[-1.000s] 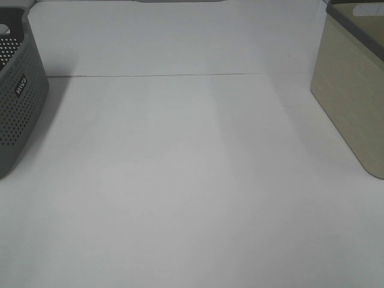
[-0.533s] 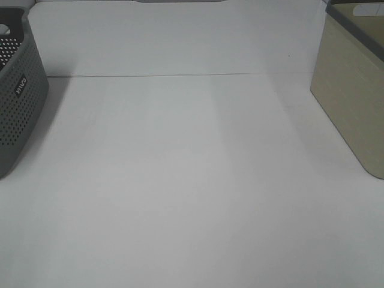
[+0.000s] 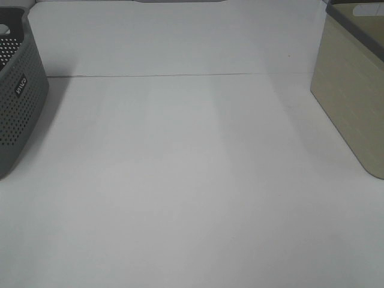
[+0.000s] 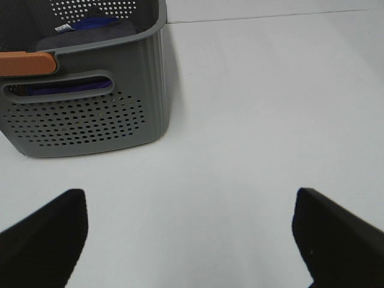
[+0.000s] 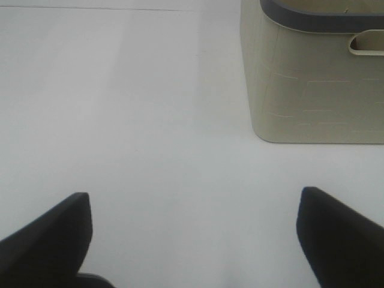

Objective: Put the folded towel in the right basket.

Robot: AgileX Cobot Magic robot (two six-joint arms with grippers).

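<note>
Folded dark grey and blue cloth (image 4: 90, 30) lies inside the grey perforated left basket (image 4: 84, 117), which also shows in the exterior high view (image 3: 18, 102). The beige right basket (image 3: 354, 102) stands at the table's right edge and shows in the right wrist view (image 5: 312, 78); its inside is hidden. My left gripper (image 4: 192, 240) is open and empty, high over the table, short of the grey basket. My right gripper (image 5: 195, 240) is open and empty, short of the beige basket. Neither arm shows in the exterior high view.
An orange piece (image 4: 24, 63) sits on the grey basket's rim. The white table (image 3: 192, 180) runs between the two baskets, with a thin seam line (image 3: 180, 75) across its far part.
</note>
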